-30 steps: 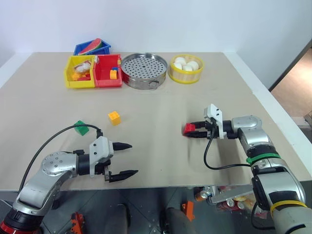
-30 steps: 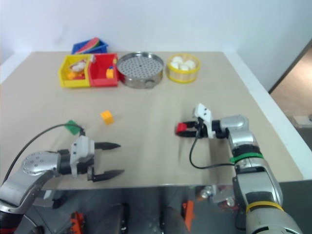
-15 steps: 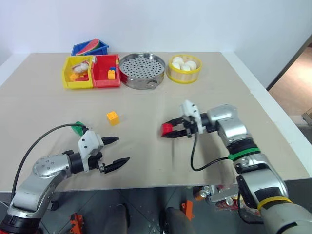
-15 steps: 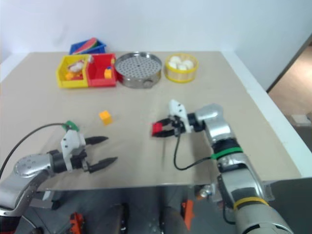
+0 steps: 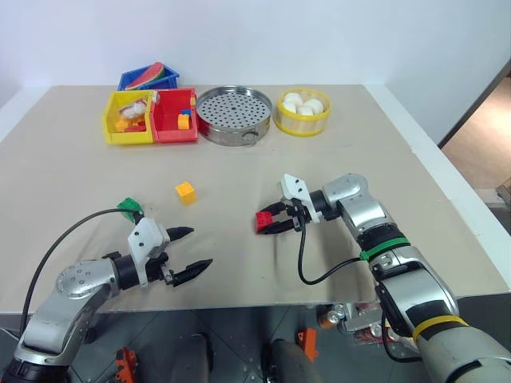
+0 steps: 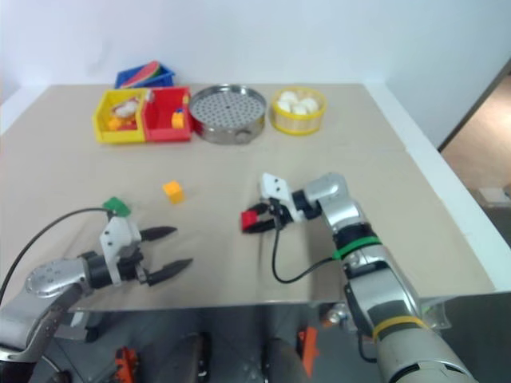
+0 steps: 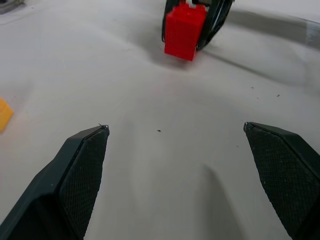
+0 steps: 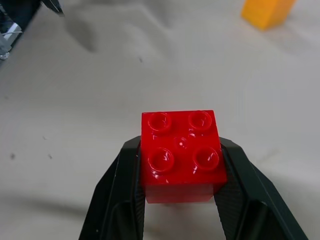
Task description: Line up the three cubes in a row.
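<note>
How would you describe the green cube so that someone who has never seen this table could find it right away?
Start at the tan table and look to its near left part, far from the bins and baskets along the back edge. The green cube lies there just behind the open left gripper, with the yellow-orange cube a little further back and to its right. It is the only green brick lying on the open tabletop.

Bare beige tabletop (image 5: 239, 175) mid-scene: open passage between near arms and far clutter. Obstacles: small yellow-orange studded plastic cube (image 5: 185, 192) left of centre; green studded plastic cube (image 5: 129, 209) near left, just beside left arm's black cable (image 5: 72, 235). Far edge blocked: yellow plastic bin (image 5: 128, 118), red plastic bin (image 5: 176, 116), perforated steel steamer tray (image 5: 235, 115), yellow round basket (image 5: 303, 112).
</note>
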Available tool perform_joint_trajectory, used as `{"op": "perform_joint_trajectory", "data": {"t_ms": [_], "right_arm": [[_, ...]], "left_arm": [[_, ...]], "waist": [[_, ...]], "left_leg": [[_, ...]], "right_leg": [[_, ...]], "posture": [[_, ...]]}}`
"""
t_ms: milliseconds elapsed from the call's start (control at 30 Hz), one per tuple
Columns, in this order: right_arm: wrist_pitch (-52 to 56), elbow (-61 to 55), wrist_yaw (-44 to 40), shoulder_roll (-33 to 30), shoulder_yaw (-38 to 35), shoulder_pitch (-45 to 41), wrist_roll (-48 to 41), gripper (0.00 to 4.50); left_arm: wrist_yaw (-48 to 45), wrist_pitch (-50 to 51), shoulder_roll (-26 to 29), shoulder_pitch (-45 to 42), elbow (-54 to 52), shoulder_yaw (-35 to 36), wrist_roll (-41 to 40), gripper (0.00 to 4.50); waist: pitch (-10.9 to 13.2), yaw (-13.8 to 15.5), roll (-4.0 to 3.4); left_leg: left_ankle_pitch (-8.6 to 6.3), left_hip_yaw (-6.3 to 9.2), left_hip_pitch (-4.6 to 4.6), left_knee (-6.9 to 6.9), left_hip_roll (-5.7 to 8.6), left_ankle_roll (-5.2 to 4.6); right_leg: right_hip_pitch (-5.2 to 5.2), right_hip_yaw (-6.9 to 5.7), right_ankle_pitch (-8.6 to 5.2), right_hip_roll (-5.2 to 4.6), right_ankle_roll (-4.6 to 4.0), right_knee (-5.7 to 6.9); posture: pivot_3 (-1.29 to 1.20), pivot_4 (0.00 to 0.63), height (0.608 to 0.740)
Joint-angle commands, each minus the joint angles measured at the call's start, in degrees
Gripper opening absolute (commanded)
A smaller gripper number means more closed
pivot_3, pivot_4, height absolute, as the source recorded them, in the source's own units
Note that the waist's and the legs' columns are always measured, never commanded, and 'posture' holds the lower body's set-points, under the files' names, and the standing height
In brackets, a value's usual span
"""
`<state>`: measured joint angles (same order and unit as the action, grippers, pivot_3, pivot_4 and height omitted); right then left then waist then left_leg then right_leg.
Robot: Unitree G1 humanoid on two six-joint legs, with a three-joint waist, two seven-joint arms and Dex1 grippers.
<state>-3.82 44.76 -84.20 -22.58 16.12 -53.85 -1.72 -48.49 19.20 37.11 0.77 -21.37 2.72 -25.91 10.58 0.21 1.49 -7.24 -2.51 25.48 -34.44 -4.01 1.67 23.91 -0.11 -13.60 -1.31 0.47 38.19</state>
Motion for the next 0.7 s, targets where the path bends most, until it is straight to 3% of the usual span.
{"op": "perform_joint_trajectory", "data": {"t_ms": [33, 300, 367, 400, 567, 700], "right_arm": [[-1.9, 1.5, 0.7, 0.0, -0.4, -2.0, 0.8, 1.26], [-0.8, 4.0, 2.0, 0.3, -1.0, -2.7, 1.3, 1.26], [0.4, 3.3, 1.4, 0.2, -1.1, -2.5, 0.9, 2.36], [1.2, 2.6, 1.0, 0.2, -1.1, -2.3, 0.6, 2.52], [5.9, -5.0, 1.6, 0.4, -4.0, -1.0, -3.4, 4.42], [11.5, -15.7, 4.2, 0.1, -6.9, 1.9, -7.7, 4.47]], "left_arm": [[0.3, -0.1, 0.0, -0.1, -2.1, 0.7, -0.3, 4.50], [0.0, -0.5, -0.1, -1.4, -1.1, -0.1, 0.0, 4.50], [0.2, -0.4, -0.2, -1.5, -1.2, -0.2, 0.0, 4.50], [0.3, -0.3, -0.2, -1.5, -1.3, -0.2, 0.0, 4.50], [2.5, 0.0, -0.6, -1.1, -2.4, 1.3, 0.0, 4.50], [7.5, 1.4, -1.7, -0.5, -4.8, 4.9, -1.0, 4.50]], "waist": [[0.0, 0.0, 0.00], [0.0, 0.0, 0.01], [0.0, 0.0, 0.01], [0.0, 0.0, 0.01], [0.0, 0.0, 0.01], [0.0, 0.0, 0.02]], "left_leg": [[0.00, -0.01, 0.00, 0.00, 0.00, 0.00], [0.00, -0.09, -0.01, -0.01, 0.00, 0.00], [0.01, -0.10, -0.01, -0.03, 0.00, -0.01], [0.01, -0.11, -0.01, -0.03, 0.00, 0.00], [0.01, -0.33, 0.00, 0.01, -0.09, 0.00], [-0.01, -0.37, 0.09, 0.05, -0.17, 0.02]], "right_leg": [[0.00, 0.01, 0.00, 0.00, 0.00, 0.00], [0.02, 0.10, 0.07, 0.00, 0.02, 0.00], [0.02, 0.12, 0.10, -0.01, 0.03, 0.00], [0.03, 0.12, 0.12, -0.01, 0.03, 0.00], [0.16, 0.21, 0.13, -0.01, 0.04, 0.00], [0.27, 0.21, 0.16, 0.05, 0.09, 0.01]], "posture": [[0.00, 0.150, 0.740], [0.00, 0.150, 0.740], [0.00, 0.150, 0.740], [0.00, 0.150, 0.740], [0.00, 0.150, 0.740], [0.00, 0.150, 0.740]]}}
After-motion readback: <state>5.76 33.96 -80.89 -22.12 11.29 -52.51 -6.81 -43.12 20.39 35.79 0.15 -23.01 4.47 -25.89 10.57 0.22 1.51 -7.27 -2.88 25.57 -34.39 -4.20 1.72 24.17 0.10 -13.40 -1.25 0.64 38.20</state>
